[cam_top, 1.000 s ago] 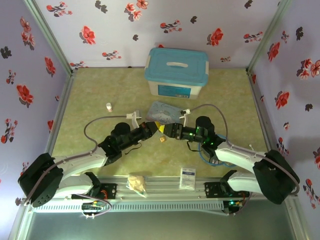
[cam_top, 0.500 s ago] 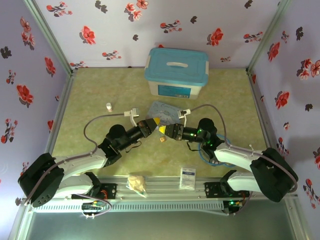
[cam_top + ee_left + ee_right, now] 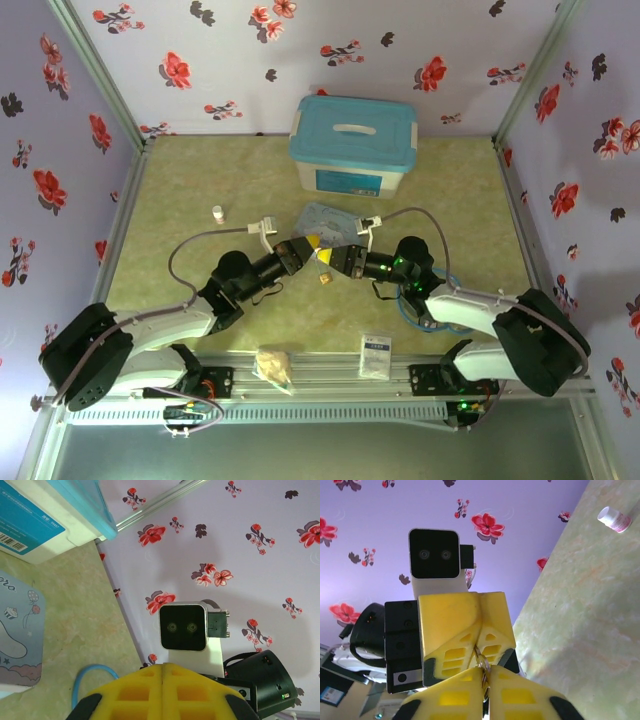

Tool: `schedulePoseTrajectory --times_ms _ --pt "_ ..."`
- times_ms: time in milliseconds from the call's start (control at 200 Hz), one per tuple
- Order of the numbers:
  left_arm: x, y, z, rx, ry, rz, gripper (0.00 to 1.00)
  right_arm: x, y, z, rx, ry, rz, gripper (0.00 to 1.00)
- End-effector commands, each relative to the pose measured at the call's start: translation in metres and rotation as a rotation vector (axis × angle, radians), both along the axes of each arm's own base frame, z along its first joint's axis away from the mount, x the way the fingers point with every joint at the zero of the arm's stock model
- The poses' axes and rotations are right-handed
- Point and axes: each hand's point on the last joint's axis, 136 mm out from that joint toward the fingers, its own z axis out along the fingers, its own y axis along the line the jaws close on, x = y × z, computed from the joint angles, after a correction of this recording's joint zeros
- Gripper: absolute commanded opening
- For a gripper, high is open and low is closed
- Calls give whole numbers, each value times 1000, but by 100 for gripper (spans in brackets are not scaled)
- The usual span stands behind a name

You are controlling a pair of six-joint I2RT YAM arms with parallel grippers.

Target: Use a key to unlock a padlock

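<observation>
The padlock is a tiny brass block lying on the green table just below both grippers. My left gripper and right gripper meet tip to tip above it. In the right wrist view, a thin silvery metal piece, the key with its ring, runs from the seam of the left gripper's fingers into my right gripper. Both pairs of fingers are closed on it. In the left wrist view, my left gripper is shut, and the key is hidden behind its fingers.
A pastel cartoon tin lies just behind the grippers, with a blue-lidded box farther back. A small white bottle stands to the left. A white packet and a tan lump sit by the front rail. A blue cable loops under the right arm.
The two grippers were pressed together a second ago. The left one has since risen a little. The padlock has stayed on the table.
</observation>
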Motion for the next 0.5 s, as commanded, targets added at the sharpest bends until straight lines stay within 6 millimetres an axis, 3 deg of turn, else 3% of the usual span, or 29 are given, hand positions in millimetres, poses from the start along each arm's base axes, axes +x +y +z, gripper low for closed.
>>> schedulePoseTrajectory --times_ms 0,95,185,290,495 --pt "-2 -1 0 -18 -5 -8 0 -4 2 18 52 -69 13 0" --pt "-2 -1 -1 -21 0 -9 0 -2 -1 16 44 -75 -13 0" --pt "-1 3 -1 -23 2 3 37 0 -4 6 2 -77 -47 0" --pt "2 15 5 -17 -5 40 59 0 -9 -4 -62 -83 -72 0" --pt "-1 21 14 61 -44 48 57 -1 -12 -8 -102 -82 -79 0"
